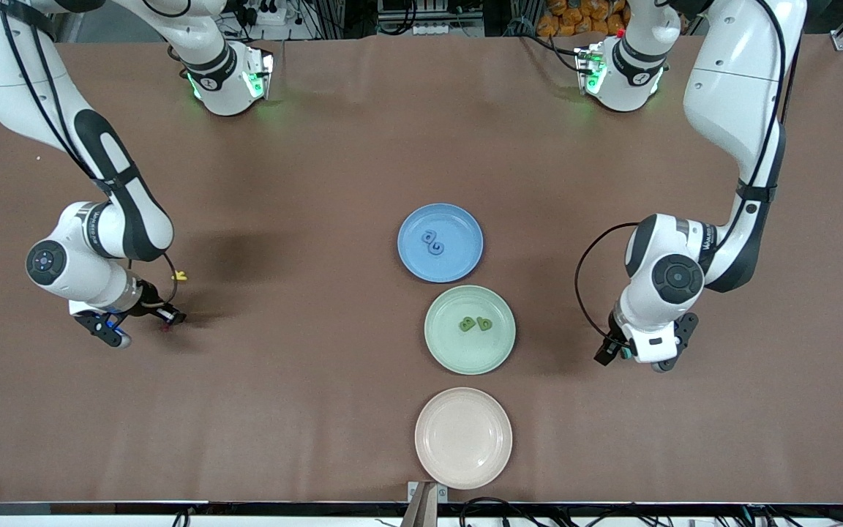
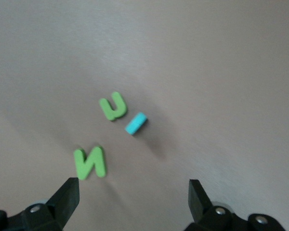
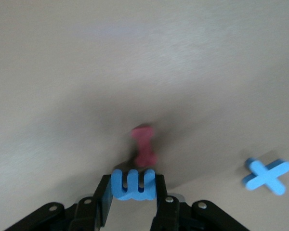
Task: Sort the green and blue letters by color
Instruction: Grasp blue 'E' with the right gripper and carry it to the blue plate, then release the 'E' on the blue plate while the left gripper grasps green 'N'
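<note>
3 smooth round plates line the matte brown tabletop (image 1: 334,183): the blue plate (image 1: 440,242) holds 2 blue letters (image 1: 433,242), the green plate (image 1: 470,329) 2 green letters (image 1: 473,323), the pink plate (image 1: 463,438) nothing. Right gripper (image 3: 133,188) jaws clamp a flat blue letter E (image 3: 133,185) over a red squiggle (image 3: 144,147); left gripper (image 2: 135,195) jaws apart over chunky green letters U (image 2: 112,106) and N (image 2: 89,162).

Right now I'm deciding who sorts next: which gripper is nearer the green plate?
Left. The left gripper hangs open beside the green plate, toward its own end; the right gripper, gripping a blue letter, is much farther off.
</note>
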`<action>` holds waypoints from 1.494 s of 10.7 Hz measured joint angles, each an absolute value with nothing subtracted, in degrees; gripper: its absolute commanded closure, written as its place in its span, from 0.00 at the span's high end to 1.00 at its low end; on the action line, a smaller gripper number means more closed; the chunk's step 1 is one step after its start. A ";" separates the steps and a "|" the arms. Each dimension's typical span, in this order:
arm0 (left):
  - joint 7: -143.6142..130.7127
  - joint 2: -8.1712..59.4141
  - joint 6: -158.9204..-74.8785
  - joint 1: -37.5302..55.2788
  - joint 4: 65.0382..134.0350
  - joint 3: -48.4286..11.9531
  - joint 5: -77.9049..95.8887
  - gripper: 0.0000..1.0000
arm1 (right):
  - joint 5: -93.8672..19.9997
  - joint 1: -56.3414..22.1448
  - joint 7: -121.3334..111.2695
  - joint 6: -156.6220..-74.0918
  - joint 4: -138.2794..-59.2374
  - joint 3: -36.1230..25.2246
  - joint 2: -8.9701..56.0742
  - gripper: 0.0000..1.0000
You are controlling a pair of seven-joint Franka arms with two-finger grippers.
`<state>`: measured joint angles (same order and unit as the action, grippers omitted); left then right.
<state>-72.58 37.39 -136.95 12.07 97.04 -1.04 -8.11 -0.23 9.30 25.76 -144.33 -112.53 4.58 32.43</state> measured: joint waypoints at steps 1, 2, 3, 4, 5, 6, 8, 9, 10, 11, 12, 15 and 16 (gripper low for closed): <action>-72.78 37.39 -136.93 11.28 98.12 -1.05 -7.33 1.00 | -0.33 7.83 26.94 -142.33 -111.90 4.59 31.85 0.00; -72.87 37.37 -136.93 10.68 99.31 -1.07 -6.91 1.00 | -0.50 6.08 29.11 -140.55 -111.33 4.59 31.11 0.00; -73.09 37.34 -136.96 10.18 100.19 -1.09 -6.70 1.00 | -0.68 4.04 32.25 -139.31 -111.09 4.62 30.18 0.00; -73.14 37.22 -136.97 9.80 100.77 -1.10 -6.64 1.00 | -0.78 1.77 36.01 -138.51 -111.02 4.69 29.49 0.00; -73.17 37.11 -136.97 9.59 101.15 -1.11 -6.62 1.00 | -0.85 -0.86 40.37 -138.39 -110.88 4.78 29.07 0.00; -73.19 36.96 -136.97 9.47 101.47 -1.12 -6.61 1.00 | -0.89 -3.75 45.27 -138.33 -110.44 4.86 28.95 0.00; -73.22 36.76 -137.72 9.35 102.57 -1.13 -6.60 1.00 | -0.94 -9.44 56.06 -138.11 -108.87 6.71 28.96 0.00; -73.23 36.76 -138.83 9.35 103.30 -1.16 -6.60 1.00 | -0.95 -12.14 60.63 -138.05 -108.04 7.70 29.00 0.00; -73.24 36.76 -140.30 9.32 104.20 -1.18 -6.60 1.00 | -0.95 -15.52 64.89 -138.00 -107.08 8.28 29.15 0.00; -73.24 36.77 -141.77 9.28 105.05 -1.21 -6.60 1.00 | -0.95 -19.64 69.33 -137.99 -105.92 8.50 29.51 0.00; -73.25 36.83 -142.57 9.26 105.61 -1.23 -6.60 1.00 | -0.97 -23.82 74.14 -138.00 -104.28 8.57 30.21 0.00; -73.25 37.20 -144.47 9.18 106.19 -1.27 -6.60 1.00 | -0.84 -34.01 86.79 -137.99 -97.94 8.55 32.94 0.01; -73.25 37.39 -145.05 9.14 106.23 -1.27 -6.60 1.00 | -0.28 -36.81 90.07 -137.88 -96.71 8.53 33.64 0.01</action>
